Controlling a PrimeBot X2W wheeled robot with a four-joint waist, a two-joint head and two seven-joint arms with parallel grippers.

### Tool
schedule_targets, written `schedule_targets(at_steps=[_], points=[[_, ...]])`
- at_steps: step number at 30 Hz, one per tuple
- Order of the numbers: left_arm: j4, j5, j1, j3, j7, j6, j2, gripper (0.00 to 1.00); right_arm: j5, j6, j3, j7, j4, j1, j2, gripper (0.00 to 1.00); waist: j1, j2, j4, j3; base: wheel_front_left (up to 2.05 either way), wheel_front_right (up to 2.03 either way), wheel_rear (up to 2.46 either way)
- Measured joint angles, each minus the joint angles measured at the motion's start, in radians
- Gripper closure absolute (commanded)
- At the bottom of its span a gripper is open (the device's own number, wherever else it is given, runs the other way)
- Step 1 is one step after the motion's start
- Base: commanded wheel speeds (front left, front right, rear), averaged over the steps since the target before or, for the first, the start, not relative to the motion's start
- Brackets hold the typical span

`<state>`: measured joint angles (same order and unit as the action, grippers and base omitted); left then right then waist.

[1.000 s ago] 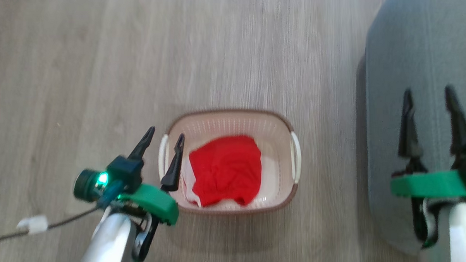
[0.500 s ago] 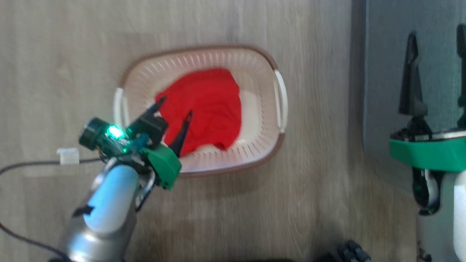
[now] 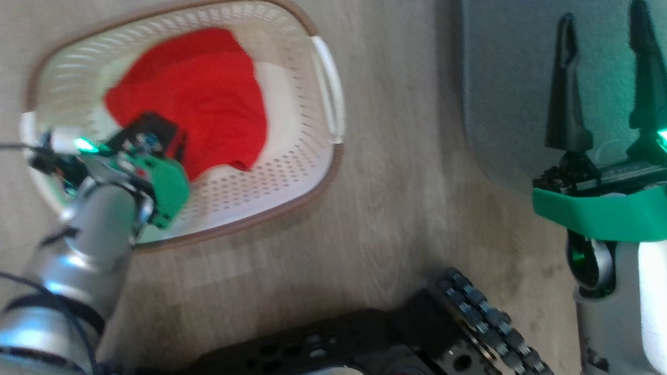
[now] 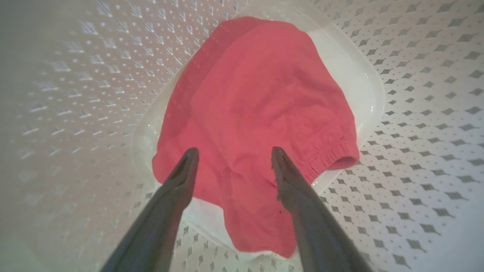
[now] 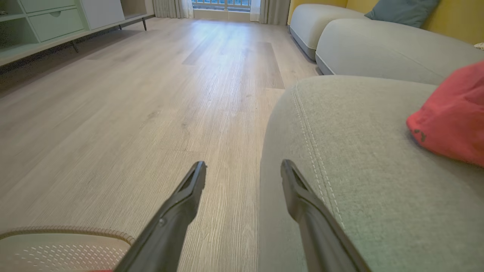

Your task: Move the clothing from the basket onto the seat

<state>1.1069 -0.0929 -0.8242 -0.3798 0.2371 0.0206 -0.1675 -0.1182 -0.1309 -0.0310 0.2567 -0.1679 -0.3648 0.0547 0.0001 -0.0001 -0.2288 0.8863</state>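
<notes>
in the basket [image 4: 416, 113], left end effector [image 4: 234, 150], spread apart, hangs over the clothing [image 4: 264, 94].

The basket [image 3: 306, 170] is smooth cream plastic with a slight gloss, perforated walls and a brown woven-textured rim [image 3: 168, 7]. The clothing [image 4: 264, 98] inside it is soft, matt red cloth with a gathered elastic hem. The seat [image 5: 359, 162] is matt grey-green woven upholstery with a raised stitched seam, and the floor [image 5: 151, 94] is pale wood-grain planking with a satin sheen. The left pincer [image 4: 234, 151] has dark, matt fingers [image 4: 170, 200], and its forearm [image 3: 88, 229] is silvery with a metallic sheen.
</notes>
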Motion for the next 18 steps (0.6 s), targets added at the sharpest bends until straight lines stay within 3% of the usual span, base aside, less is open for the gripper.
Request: schedule_targets(at_steps=[10,18], points=[[0.151,-0.003,-0.159,0.001,-0.062,-0.024,-0.041,0.00,-0.055,0.000,-0.043,0.000,-0.022,-0.015,-0.001,0.00,0.0000,0.0000,-0.116,0.102,0.00,0.00,0.00],[0.175,0.001,-0.190,-0.006,-0.206,-0.034,-0.067,0.00,-0.032,0.000,-0.071,0.000,-0.042,-0.014,-0.003,0.00,-0.0001,0.0000,-0.134,0.137,0.00,0.00,0.00]])
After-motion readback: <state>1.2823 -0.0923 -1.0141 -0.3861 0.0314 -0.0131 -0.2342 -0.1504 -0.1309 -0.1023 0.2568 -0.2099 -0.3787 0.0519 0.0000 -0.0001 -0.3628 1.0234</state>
